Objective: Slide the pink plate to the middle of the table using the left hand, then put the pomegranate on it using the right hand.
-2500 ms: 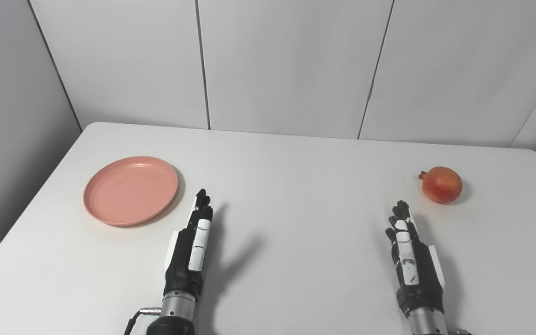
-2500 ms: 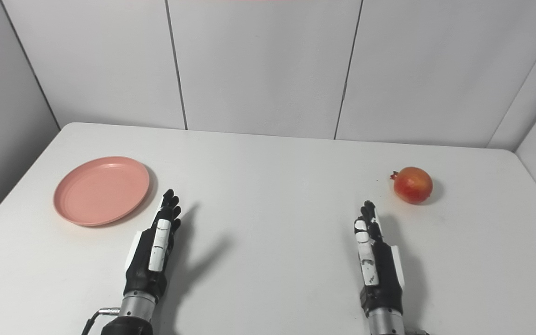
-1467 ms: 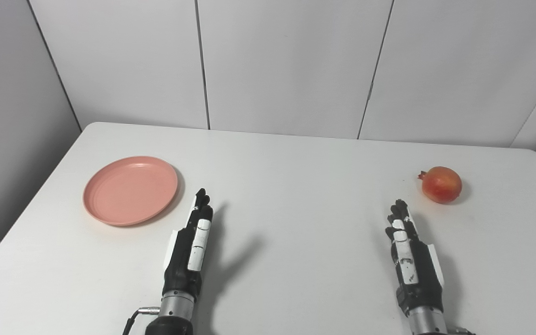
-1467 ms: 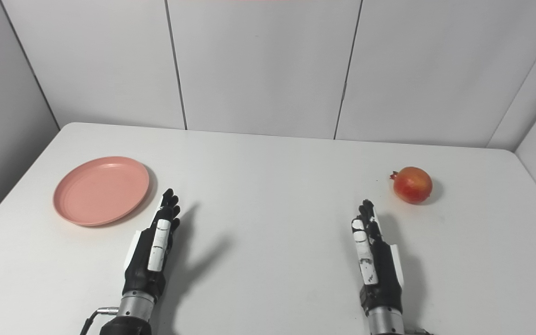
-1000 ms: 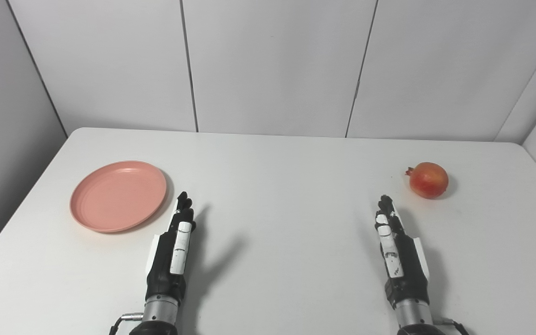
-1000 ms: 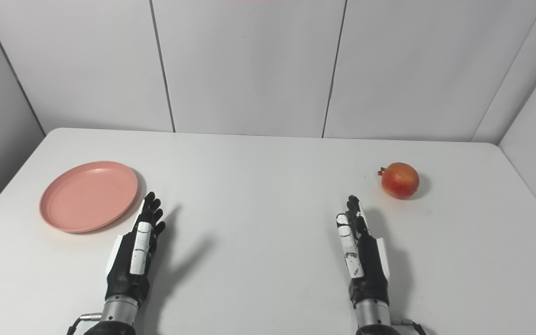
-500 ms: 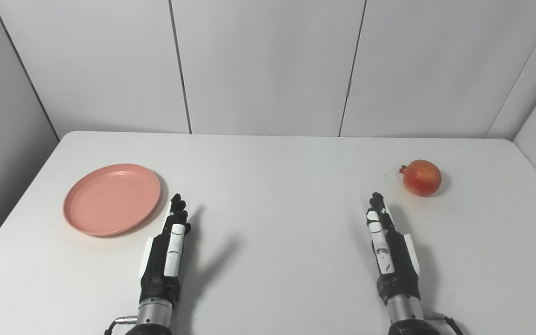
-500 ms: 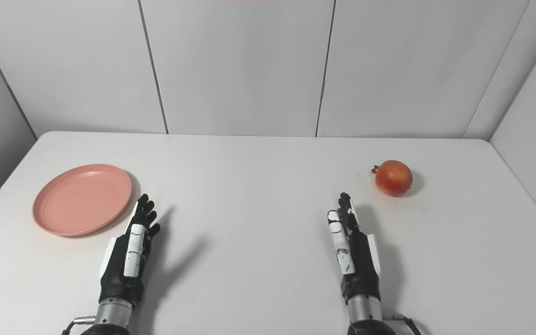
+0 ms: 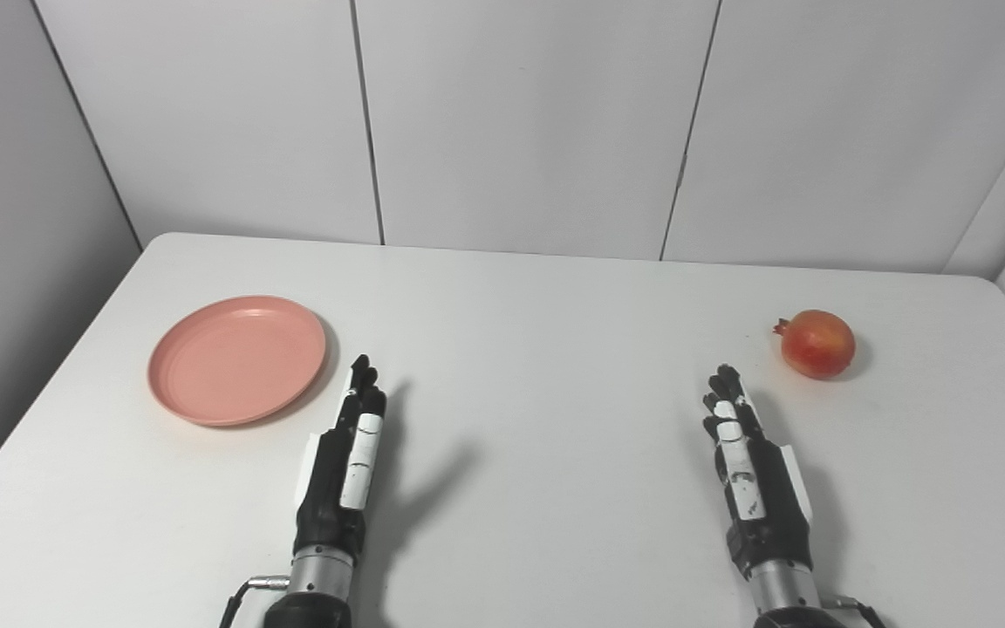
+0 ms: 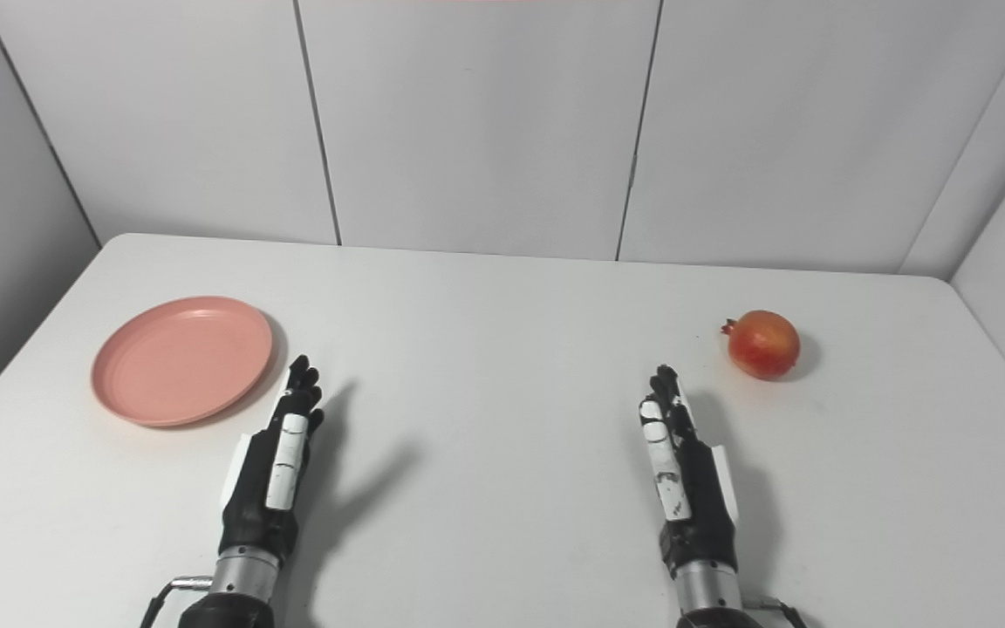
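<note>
Camera shift only; plate (image 9: 236,359), pomegranate (image 9: 817,344) well apart

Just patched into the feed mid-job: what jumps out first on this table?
Two spots of colour on the white table: the pink plate at the far left, empty, and the pomegranate at the far right. Between them, nearer the robot, the left hand and right hand are open, holding nothing, each just short of its object.

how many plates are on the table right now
1. A single pink plate lies on the left side of the table, just beyond and left of the left hand. Nothing in view could hide another.
</note>
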`<state>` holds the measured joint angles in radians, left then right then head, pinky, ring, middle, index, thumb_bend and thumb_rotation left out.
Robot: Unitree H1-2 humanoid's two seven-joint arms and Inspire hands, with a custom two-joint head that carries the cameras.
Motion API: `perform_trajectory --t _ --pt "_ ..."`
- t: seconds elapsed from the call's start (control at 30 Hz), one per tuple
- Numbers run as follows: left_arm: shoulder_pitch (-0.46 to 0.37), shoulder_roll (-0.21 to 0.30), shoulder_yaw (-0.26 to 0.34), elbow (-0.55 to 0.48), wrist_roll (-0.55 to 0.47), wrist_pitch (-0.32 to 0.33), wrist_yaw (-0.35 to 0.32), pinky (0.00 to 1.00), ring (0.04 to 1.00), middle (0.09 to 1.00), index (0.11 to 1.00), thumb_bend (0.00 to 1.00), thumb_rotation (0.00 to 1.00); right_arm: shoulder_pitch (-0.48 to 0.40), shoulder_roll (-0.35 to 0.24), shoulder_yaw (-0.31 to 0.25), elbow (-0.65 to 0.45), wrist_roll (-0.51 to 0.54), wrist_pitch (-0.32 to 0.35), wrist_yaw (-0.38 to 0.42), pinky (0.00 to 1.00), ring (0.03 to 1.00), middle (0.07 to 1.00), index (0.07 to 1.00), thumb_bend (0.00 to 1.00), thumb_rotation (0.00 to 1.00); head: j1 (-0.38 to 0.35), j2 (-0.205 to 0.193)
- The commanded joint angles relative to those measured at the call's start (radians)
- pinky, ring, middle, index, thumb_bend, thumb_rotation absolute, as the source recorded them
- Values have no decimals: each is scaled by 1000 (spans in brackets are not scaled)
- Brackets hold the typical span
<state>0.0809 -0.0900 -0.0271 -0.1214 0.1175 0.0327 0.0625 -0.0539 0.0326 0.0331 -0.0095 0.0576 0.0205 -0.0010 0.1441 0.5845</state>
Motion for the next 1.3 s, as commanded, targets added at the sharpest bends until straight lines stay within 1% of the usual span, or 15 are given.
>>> perform_trajectory --t 0.0,0.03,0.2,0.23,0.33,0.5,0.53,0.57,0.6,0.63,0.67,0.7,0.93,1.07,1.27 --pt "45 -16 -17 14 29 -25 20 1000 1000 996 1000 714 1000 8 -27 -16 36 23 -63 34 997 969 969 972 745 877 28 -17" --pt "45 -21 -25 22 36 -31 27 1000 1000 998 1000 711 1000 9 -34 -20 42 34 -67 41 999 974 974 978 755 883 47 -30" --pt "43 -29 -51 44 67 -49 56 995 991 998 1000 718 1000 16 -52 -33 63 72 -82 69 1000 982 981 980 752 866 72 -49" --pt "42 -28 -56 50 74 -49 62 993 990 998 1000 719 1000 16 -55 -34 71 76 -87 74 1000 982 981 980 752 862 83 -67" --pt "42 -30 -63 63 78 -47 72 994 992 1000 1000 711 1000 15 -61 -36 94 79 -106 85 1000 985 984 983 749 869 91 -84" --pt "33 -27 -62 102 71 -71 82 999 995 1000 1000 704 1000 7 -63 -37 142 87 -141 98 1000 985 990 988 747 871 85 -126" --pt "32 -25 -62 110 72 -79 84 998 993 1000 1000 704 1000 7 -62 -37 148 85 -147 98 1000 983 988 987 739 869 85 -126" --pt "30 -23 -61 119 72 -87 86 997 991 1000 1000 704 1000 6 -61 -37 158 83 -156 98 1000 979 986 986 735 868 84 -144" --pt "30 -23 -60 125 71 -91 87 996 990 1000 1000 705 1000 6 -61 -36 164 81 -163 98 1000 976 983 984 732 865 84 -144" --pt "30 -24 -58 132 68 -94 87 998 991 1000 1000 700 1000 6 -61 -35 172 79 -169 98 1000 973 982 984 729 865 84 -158" --pt "30 -25 -56 135 64 -95 87 1000 994 1000 1000 691 1000 6 -60 -35 176 77 -172 98 1000 971 981 982 741 865 84 -158" --pt "30 -26 -55 139 61 -97 86 1000 997 1000 1000 687 1000 6 -60 -33 180 72 -173 95 1000 969 979 982 752 870 84 -171" --pt "22 -22 -52 185 67 -149 99 989 983 999 1000 670 1000 5 -57 -31 193 67 -177 96 1000 973 986 988 711 870 79 -192" --pt "20 -21 -48 193 68 -159 97 988 985 1000 1000 665 1000 5 -56 -31 194 69 -179 99 1000 973 987 988 703 864 75 -190" --pt "24 -18 -48 156 53 -168 82 991 983 1000 1000 660 1000 12 -47 -27 176 62 -167 92 1000 966 980 976 725 862 65 -177"
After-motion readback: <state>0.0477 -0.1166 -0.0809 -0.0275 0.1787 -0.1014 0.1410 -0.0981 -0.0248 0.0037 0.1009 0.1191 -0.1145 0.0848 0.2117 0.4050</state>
